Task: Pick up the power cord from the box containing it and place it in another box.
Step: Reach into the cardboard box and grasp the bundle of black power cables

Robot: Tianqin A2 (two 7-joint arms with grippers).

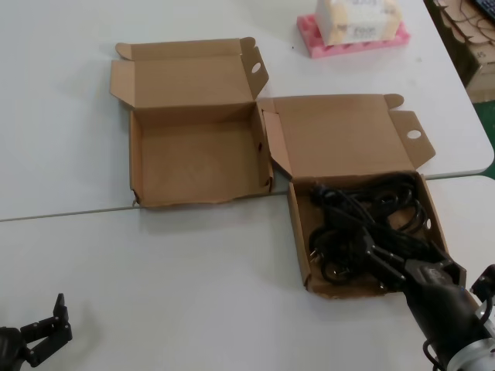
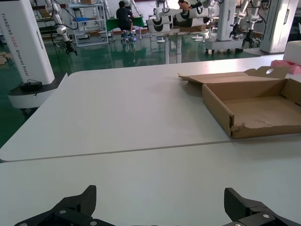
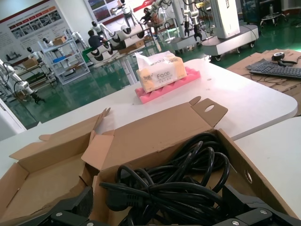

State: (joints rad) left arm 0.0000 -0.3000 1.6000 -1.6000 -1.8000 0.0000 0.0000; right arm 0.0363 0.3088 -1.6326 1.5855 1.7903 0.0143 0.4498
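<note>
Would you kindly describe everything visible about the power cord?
The power cord is black, glossy and rubbery, bundled in loose overlapping loops with a plug at one end. It lies in the open right-hand cardboard box, filling most of its floor. The right gripper reaches in over the tangle, fingers spread either side of it, not yet closed.

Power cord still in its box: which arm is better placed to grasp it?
The right. The right gripper is already over the power cord inside its box, fingers open either side of the coils. The left gripper is held open above the table, far from both that box and the empty box.
</note>
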